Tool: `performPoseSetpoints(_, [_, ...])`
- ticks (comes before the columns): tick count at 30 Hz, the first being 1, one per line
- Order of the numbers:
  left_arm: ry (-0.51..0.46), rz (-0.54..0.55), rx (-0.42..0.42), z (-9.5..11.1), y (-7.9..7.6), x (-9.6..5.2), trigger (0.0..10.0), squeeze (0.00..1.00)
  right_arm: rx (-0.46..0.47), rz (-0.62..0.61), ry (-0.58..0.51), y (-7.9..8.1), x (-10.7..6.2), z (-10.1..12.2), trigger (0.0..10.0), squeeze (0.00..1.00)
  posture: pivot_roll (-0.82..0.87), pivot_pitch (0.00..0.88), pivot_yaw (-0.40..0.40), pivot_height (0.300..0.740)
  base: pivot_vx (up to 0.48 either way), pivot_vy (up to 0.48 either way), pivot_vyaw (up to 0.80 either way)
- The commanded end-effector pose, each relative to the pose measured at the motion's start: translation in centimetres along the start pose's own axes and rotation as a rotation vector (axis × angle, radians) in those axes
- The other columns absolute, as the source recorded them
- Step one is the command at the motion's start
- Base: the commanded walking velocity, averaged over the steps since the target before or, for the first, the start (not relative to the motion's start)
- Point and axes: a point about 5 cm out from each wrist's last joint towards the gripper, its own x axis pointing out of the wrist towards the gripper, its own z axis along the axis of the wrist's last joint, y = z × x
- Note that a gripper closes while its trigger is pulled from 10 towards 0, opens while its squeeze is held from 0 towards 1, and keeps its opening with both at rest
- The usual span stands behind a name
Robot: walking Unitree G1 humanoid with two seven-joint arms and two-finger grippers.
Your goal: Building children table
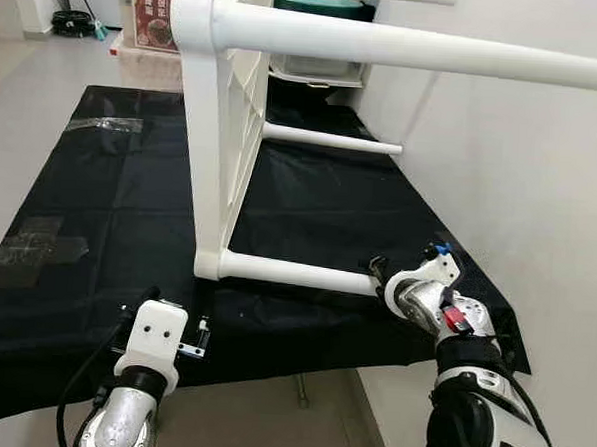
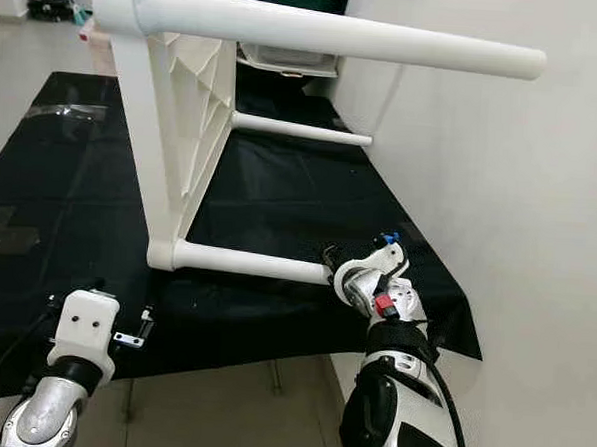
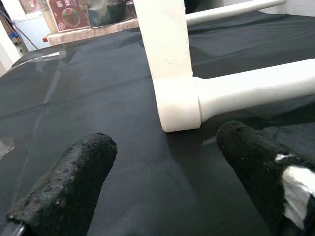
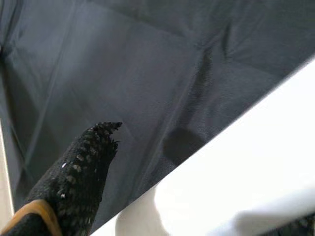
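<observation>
A white children's table (image 1: 223,129) lies on its side on a black cloth (image 1: 109,204), with its legs pointing right. The top leg (image 1: 408,47) juts out high in front of me. The lower near leg (image 1: 296,273) rests on the cloth. My right gripper (image 1: 379,271) is at that leg's free end. In the right wrist view the leg (image 4: 236,162) passes beside one black finger (image 4: 83,162) with a gap between them. My left gripper (image 3: 167,140) hovers low over the cloth's front edge, open, facing the table's bottom corner (image 3: 179,105).
A white wall (image 1: 520,195) runs close along the right side of the cloth. A box with a red sign (image 1: 151,21) and a plastic bin (image 1: 317,64) stand behind the table. A thin metal leg of the work table stands on the bare floor under the cloth's front edge.
</observation>
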Motion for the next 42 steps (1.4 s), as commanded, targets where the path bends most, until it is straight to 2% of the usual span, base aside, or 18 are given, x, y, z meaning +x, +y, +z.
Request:
performPoseSetpoints(1, [0.015,-0.003,-0.006,-0.2,-0.2,-0.2,10.0,0.00,0.108,-0.061,-0.027,-1.3,-0.3,0.5,10.0,1.00,0.07,0.000,-0.151,0.740,0.000,0.000,0.00])
performPoseSetpoints(2, [0.015,-0.003,-0.006,-0.2,-0.2,-0.2,10.0,0.00,0.108,-0.061,-0.027,-1.3,-0.3,0.5,10.0,1.00,0.07,0.000,-0.151,0.740,0.000,0.000,0.00])
performPoseSetpoints(5, [0.017,-0.003,-0.008,-0.2,-0.1,-0.2,10.0,0.00,0.230,-0.073,-0.075,-1.4,-1.6,1.3,10.0,1.00,0.07,0.000,-0.151,0.740,0.000,0.000,0.00])
performPoseSetpoints(13, [0.021,-0.008,-0.011,-0.3,-0.2,-0.2,10.0,0.00,0.292,-0.094,-0.139,-1.3,-4.6,2.3,10.0,1.00,0.04,0.000,-0.152,0.740,0.000,0.000,0.00])
performPoseSetpoints(21, [0.020,-0.010,-0.013,-0.3,-0.3,-0.2,10.0,0.00,0.262,-0.154,-0.128,-2.5,-5.2,2.0,10.0,1.00,0.04,0.000,-0.161,0.740,0.000,0.000,0.00])
performPoseSetpoints(25, [0.019,-0.007,-0.015,-0.2,-0.3,-0.2,10.0,0.00,0.157,-0.175,-0.183,-3.2,-5.9,2.8,10.0,1.00,0.04,0.000,-0.156,0.740,0.000,0.000,0.00])
performPoseSetpoints(27, [0.018,-0.010,-0.016,-0.2,-0.4,-0.2,10.0,0.00,-0.139,-0.120,-0.354,-1.4,-7.0,5.5,10.0,1.00,0.04,0.000,-0.146,0.740,0.000,0.000,0.00])
performPoseSetpoints(28, [0.018,-0.010,-0.016,-0.2,-0.4,-0.2,10.0,0.00,-0.139,-0.120,-0.354,-1.4,-7.0,5.5,10.0,1.00,0.04,0.000,-0.146,0.740,0.000,0.000,0.00])
performPoseSetpoints(29, [0.018,-0.011,-0.016,-0.2,-0.4,-0.2,10.0,0.00,-0.279,-0.091,-0.434,-0.2,-7.6,6.5,10.0,1.00,0.04,0.000,-0.147,0.740,0.000,0.000,0.00])
performPoseSetpoints(30, [0.018,-0.011,-0.016,-0.2,-0.4,-0.2,10.0,0.00,-0.279,-0.091,-0.434,-0.2,-7.6,6.5,10.0,1.00,0.04,0.000,-0.147,0.740,0.000,0.000,0.00])
performPoseSetpoints(32, [0.016,-0.011,-0.015,-0.2,-0.4,-0.1,10.0,0.00,-0.574,-0.042,-0.626,2.5,-8.7,8.2,10.0,1.00,0.05,0.000,-0.154,0.740,0.000,0.000,0.00])
performPoseSetpoints(34, [0.016,-0.011,-0.015,-0.2,-0.4,-0.1,10.0,0.00,-0.574,-0.042,-0.626,2.5,-8.7,8.2,10.0,1.00,0.05,0.000,-0.154,0.740,0.000,0.000,0.00])
performPoseSetpoints(35, [0.015,-0.010,-0.014,-0.2,-0.4,-0.1,10.0,0.00,-0.721,-0.030,-0.725,3.6,-9.2,8.6,10.0,0.80,0.05,0.000,-0.157,0.740,0.000,0.000,0.00])
performPoseSetpoints(36, [0.013,-0.007,-0.011,-0.2,-0.3,-0.1,10.0,0.00,-0.852,-0.006,-0.805,4.6,-9.6,8.6,10.0,0.00,0.06,0.000,-0.156,0.740,0.000,0.000,0.00])
performPoseSetpoints(37, [0.013,-0.007,-0.011,-0.2,-0.3,-0.1,10.0,0.00,-0.852,-0.006,-0.805,4.6,-9.6,8.6,10.0,0.00,0.06,0.000,-0.156,0.740,0.000,0.000,0.00])
performPoseSetpoints(39, [0.012,0.000,-0.007,-0.1,-0.1,0.0,10.0,0.00,-1.059,0.002,-0.970,5.9,-10.8,8.6,10.0,0.00,0.06,0.000,-0.152,0.740,0.000,0.000,0.00])
performPoseSetpoints(40, [0.012,0.000,-0.007,-0.1,-0.1,0.0,10.0,0.00,-1.059,0.002,-0.970,5.9,-10.8,8.6,10.0,0.00,0.06,0.000,-0.152,0.740,0.000,0.000,0.00])
performPoseSetpoints(42, [0.011,0.001,-0.006,-0.1,-0.1,0.0,10.0,0.00,-1.211,-0.066,-1.185,6.6,-12.5,9.5,10.0,0.00,0.06,0.000,-0.150,0.740,0.000,0.000,0.00])
